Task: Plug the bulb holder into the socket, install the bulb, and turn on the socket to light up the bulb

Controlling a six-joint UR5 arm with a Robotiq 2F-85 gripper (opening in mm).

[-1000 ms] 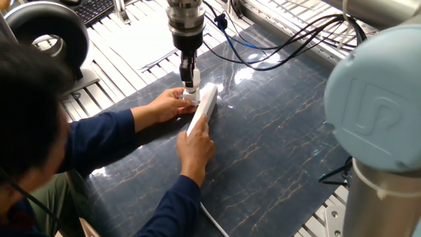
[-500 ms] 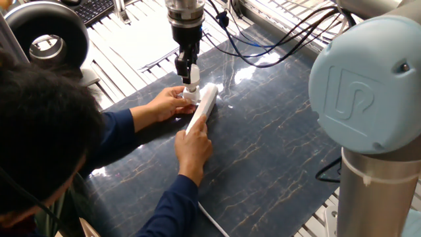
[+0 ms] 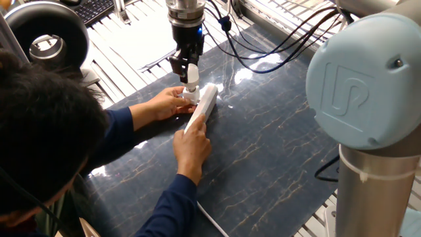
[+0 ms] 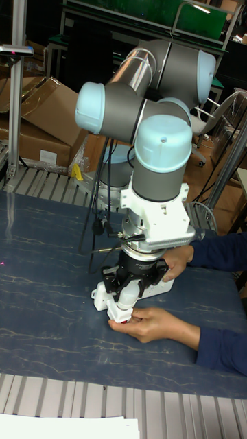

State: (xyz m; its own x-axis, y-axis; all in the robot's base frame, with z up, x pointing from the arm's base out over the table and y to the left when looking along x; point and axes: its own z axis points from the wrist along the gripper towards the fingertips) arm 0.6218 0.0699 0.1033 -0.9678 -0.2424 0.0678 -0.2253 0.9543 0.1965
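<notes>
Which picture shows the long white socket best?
The fixed view: the socket lies in plain sight along its length on the dark mat, a person's hand on its near end. In the tall fixed view the gripper and hands hide most of it.

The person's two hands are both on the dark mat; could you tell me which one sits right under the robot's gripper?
The hand cupped beside the white bulb, directly below the gripper; the other hand presses the long white socket.

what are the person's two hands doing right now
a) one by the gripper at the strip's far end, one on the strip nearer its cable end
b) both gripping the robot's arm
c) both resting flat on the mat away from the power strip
a: in the fixed view one hand is cupped beside the gripper at the far end of the socket, while the other hand rests on the socket's nearer end.
</notes>
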